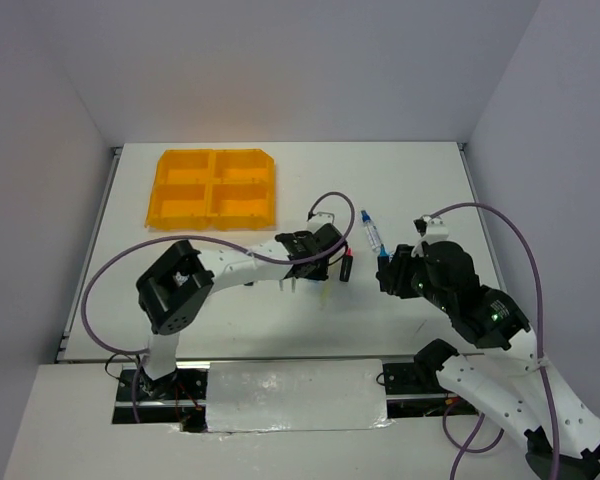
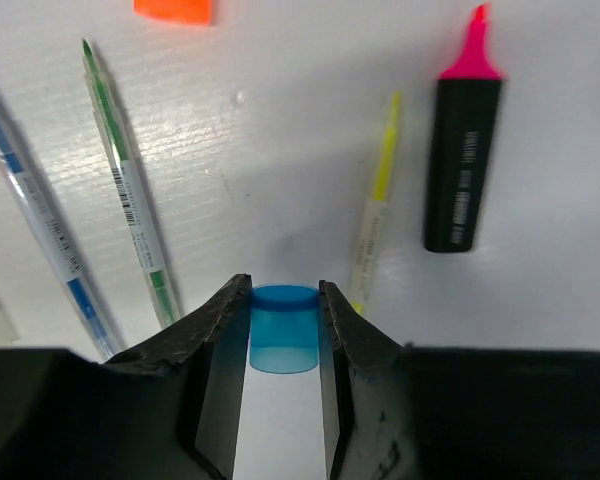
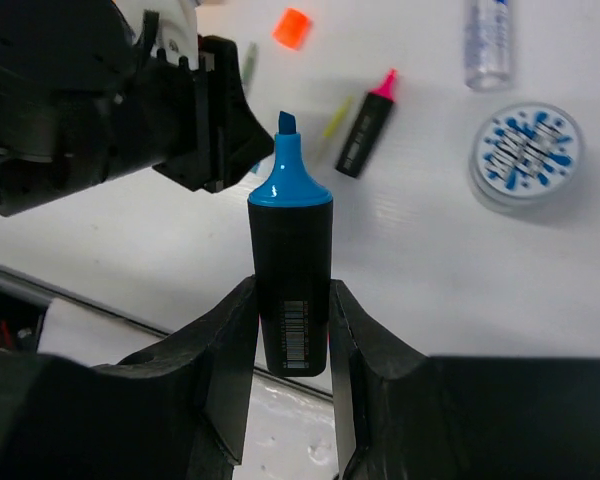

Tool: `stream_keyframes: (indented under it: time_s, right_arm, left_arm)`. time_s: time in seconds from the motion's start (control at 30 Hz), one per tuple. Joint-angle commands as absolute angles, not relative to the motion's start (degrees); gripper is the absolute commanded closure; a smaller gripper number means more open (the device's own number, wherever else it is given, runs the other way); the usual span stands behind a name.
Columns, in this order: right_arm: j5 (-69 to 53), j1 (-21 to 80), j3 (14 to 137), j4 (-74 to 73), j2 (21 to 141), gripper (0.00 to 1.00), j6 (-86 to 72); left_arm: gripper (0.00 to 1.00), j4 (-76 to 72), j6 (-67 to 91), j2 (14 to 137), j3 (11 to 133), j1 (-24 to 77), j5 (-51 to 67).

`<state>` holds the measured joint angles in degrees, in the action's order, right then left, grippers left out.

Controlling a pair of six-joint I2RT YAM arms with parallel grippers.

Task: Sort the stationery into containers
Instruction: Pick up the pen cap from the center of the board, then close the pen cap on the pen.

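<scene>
In the left wrist view my left gripper (image 2: 284, 292) is shut on a translucent blue cap (image 2: 284, 335), both jaws pressed to its sides just above the white table. My right gripper (image 3: 292, 292) is shut on a black marker (image 3: 292, 270) with a bare blue tip, held upright off the table and facing the left gripper (image 3: 205, 110). An uncapped black marker with a pink tip (image 2: 464, 160) lies to the right of a thin yellow pen (image 2: 376, 210). The orange-yellow four-compartment tray (image 1: 215, 188) sits at the far left and looks empty.
A green pen (image 2: 130, 190) and a blue pen (image 2: 40, 215) lie left of the left gripper, with an orange cap (image 2: 175, 10) beyond. A round blue-patterned roll (image 3: 525, 155) and a clear bottle (image 3: 488, 40) lie on the right. The table's near edge is just below the right gripper.
</scene>
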<state>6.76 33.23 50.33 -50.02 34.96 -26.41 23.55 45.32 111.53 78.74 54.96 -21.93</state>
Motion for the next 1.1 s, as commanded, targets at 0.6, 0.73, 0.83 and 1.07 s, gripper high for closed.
stream_keyframes:
  time_s: [0.6, 0.73, 0.83, 1.07]
  right_arm:
    - [-32.16, 35.76, 19.78, 19.93, 27.22, 1.0, -37.97]
    - [-34.45, 38.23, 19.6, 30.82, 29.96, 1.0, -39.81]
    - [-35.33, 40.42, 19.07, 36.2, 30.32, 1.0, -40.52]
    - [-37.09, 42.54, 18.28, 43.15, 32.07, 1.0, -42.01]
  left_arm:
    - [0.94, -27.57, 33.65, 63.11, 56.79, 55.28, 8.31]
    - [0.89, -38.22, 35.15, 59.42, 51.6, 55.2, 13.26]
    - [0.89, -41.74, 35.42, 58.36, 49.84, 55.2, 14.58]
    - [0.82, -49.22, 36.21, 58.45, 46.84, 55.28, 16.96]
